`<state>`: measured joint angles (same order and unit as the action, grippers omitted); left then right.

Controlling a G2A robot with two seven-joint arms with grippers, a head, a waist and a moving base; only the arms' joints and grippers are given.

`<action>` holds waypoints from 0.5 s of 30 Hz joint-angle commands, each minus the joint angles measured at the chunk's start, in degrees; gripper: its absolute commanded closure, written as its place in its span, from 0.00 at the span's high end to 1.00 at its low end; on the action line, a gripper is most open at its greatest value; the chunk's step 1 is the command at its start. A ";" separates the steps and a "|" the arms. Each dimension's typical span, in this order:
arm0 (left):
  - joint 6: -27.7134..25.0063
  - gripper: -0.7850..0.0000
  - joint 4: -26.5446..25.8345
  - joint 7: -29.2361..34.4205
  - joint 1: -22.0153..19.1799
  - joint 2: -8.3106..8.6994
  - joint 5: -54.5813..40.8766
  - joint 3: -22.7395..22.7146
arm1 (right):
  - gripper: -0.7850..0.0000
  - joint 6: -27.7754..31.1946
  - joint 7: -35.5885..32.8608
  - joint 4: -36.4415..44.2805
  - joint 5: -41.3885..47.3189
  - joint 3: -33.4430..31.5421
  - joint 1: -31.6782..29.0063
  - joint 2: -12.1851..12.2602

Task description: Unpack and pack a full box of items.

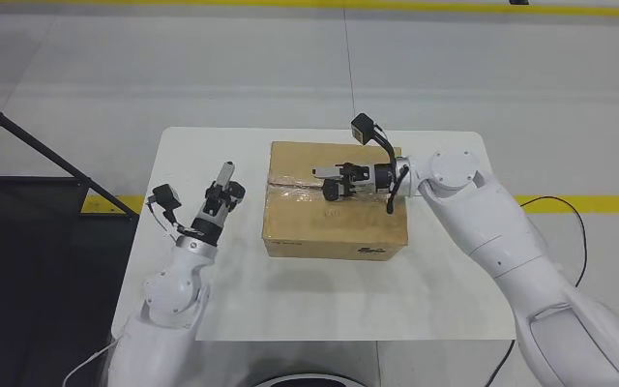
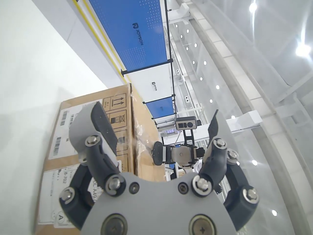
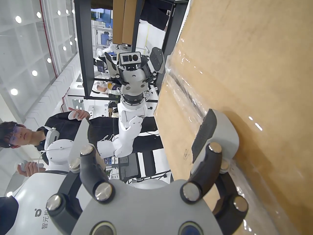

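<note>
Cardboard box (image 1: 336, 199) sits taped shut in the middle of the white table (image 1: 193, 155). The right gripper (image 1: 332, 183) is over its taped seam, fingers spread, one against the top. The left gripper (image 1: 229, 184) hangs just beside the box, fingers apart too.

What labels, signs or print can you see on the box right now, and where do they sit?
Box end face, left wrist view: white labels with barcodes; lettering mostly too small or cut off to read.
Same face: handling pictograms, including two up arrows.
Front face, top view: small dark print, too small to read.
Top face, right wrist view: a pen scribble, not legible.
</note>
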<state>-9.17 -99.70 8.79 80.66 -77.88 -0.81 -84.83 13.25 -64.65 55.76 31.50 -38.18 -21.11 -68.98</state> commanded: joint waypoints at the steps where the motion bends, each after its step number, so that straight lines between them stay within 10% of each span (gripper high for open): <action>1: -0.28 1.00 1.31 0.76 -0.79 -0.06 -0.60 0.83 | 1.00 0.00 0.00 0.00 0.00 0.00 0.00 0.00; 15: -0.83 1.00 3.92 4.82 -3.79 -0.08 -1.72 3.77 | 1.00 -10.32 7.86 0.82 7.26 0.46 -1.35 -3.28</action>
<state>-10.00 -95.81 13.49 76.89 -77.97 -2.40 -81.12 3.17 -56.22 56.89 38.45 -38.05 -22.79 -71.89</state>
